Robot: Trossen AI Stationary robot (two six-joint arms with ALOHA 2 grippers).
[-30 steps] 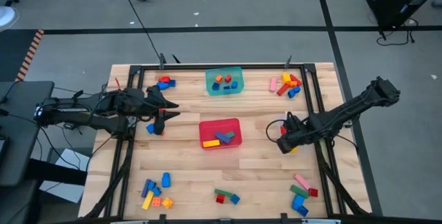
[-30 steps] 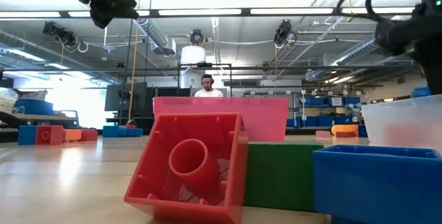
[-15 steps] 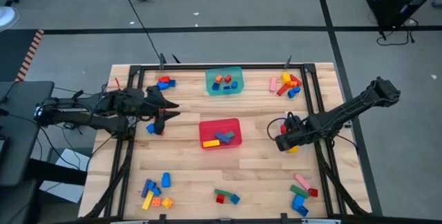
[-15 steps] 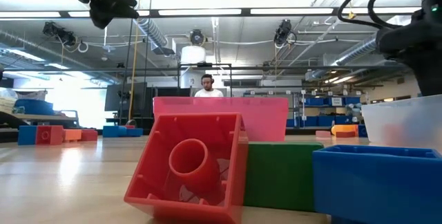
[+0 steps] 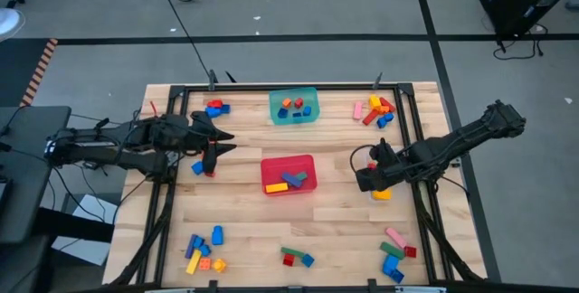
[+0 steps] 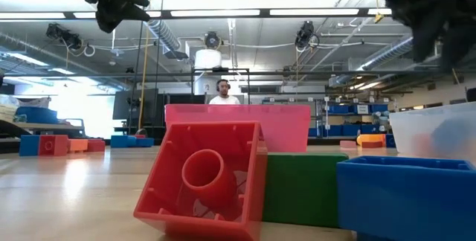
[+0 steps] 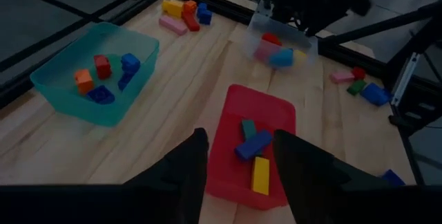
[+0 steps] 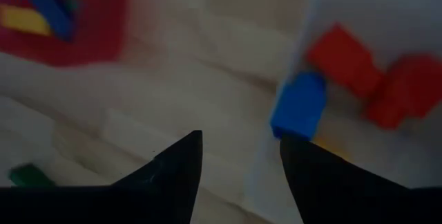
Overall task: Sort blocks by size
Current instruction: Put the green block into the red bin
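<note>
The blocks lie in loose groups at the table's corners and near edge [image 5: 201, 252] [image 5: 375, 112]. More sit in the teal tub [image 5: 294, 105], the red tub [image 5: 288, 174] and the clear tub [image 7: 282, 41]. My right gripper [image 8: 238, 158] hangs open above the clear tub's left edge, over a blue block [image 8: 298, 106] and red blocks [image 8: 345, 58] inside. My left gripper [image 7: 238, 162] stands open in the air at the table's left, pointing toward the red tub, with nothing between its fingers.
A black frame [image 5: 181, 94] runs round the table top. A blue and a red block [image 5: 201, 168] lie below my left gripper. Close to the low camera stand a red [image 6: 204, 178], a green [image 6: 305, 189] and a blue block [image 6: 405, 196]. A person stands far behind the table.
My right gripper has risen above the clear tub and shifted slightly toward the table's left; it is blurred in the low view. My left arm has kept its place.
</note>
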